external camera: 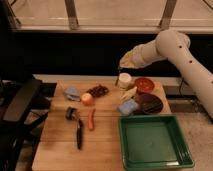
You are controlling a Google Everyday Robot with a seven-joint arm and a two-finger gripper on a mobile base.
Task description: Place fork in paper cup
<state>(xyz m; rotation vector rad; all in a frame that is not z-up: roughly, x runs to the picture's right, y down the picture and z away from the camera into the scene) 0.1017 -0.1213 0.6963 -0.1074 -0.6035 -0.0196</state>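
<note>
My gripper (124, 63) is raised above the back of the wooden table, just over the paper cup (125, 80), a small cream-white cylinder. It is shut on the slim fork (118, 77), which hangs nearly upright from the fingers. The fork's lower end is beside the cup's left rim, not inside it. The white arm reaches in from the upper right.
A red bowl (144, 84) and a dark maroon plate (150, 103) stand right of the cup. A green tray (152, 141) is at the front right. A blue sponge (128, 107), an orange carrot (91, 119), a black-handled utensil (78, 132) and an orange fruit (87, 99) lie on the table (60, 150).
</note>
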